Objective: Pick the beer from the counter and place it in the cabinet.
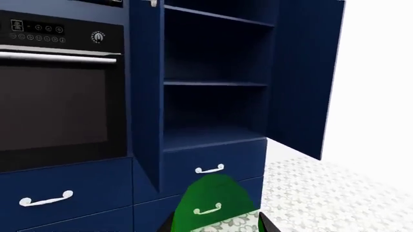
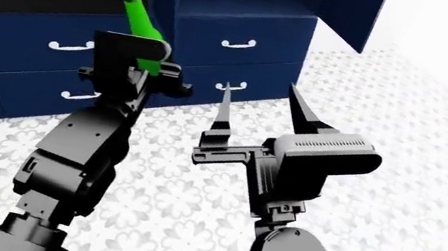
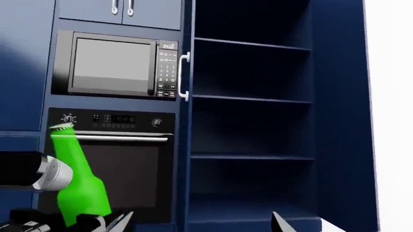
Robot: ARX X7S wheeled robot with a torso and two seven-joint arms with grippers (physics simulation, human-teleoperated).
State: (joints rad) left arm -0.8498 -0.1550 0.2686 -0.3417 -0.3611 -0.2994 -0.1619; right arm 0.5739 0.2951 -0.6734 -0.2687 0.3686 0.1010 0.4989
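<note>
Green beer (image 2: 142, 29) sits clamped upright in the left gripper (image 2: 136, 72), raised before the oven (image 3: 110, 159), left of the open cabinet (image 3: 252, 125), ready for shelving; the right gripper (image 2: 265, 109) gapes wide, empty.

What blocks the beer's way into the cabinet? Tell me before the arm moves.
Nothing visible. The left gripper holds the beer in front of the oven; the cabinet beside it stands open, doors swung wide, shelves bare.
</note>
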